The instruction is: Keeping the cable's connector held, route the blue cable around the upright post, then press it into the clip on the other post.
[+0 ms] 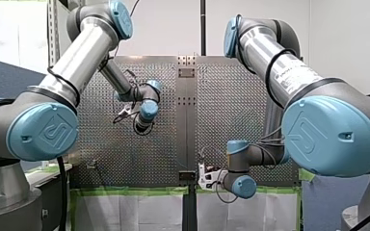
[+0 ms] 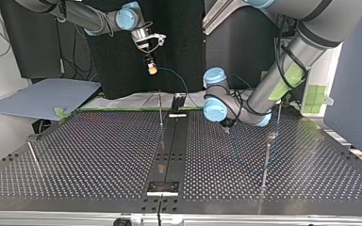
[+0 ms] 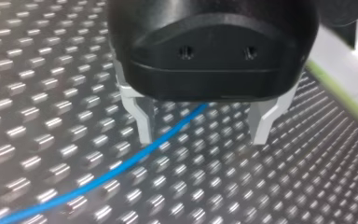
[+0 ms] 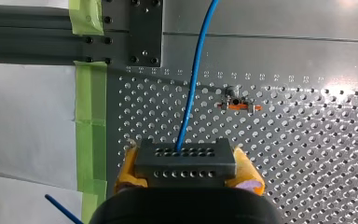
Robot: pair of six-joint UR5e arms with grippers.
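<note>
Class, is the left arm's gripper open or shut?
Open: the left gripper shows fingers well apart, the blue cable ungripped between them.

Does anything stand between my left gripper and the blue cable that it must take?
Nothing visible does. In the left wrist view the thin blue cable runs over the perforated metal table and passes between the metal fingers of the open left gripper, close to one of them, with no other thing between.

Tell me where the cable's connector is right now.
The connector is clamped between my right gripper's yellow pads, held in the air over the table's far edge, left of centre in the top view.
</note>
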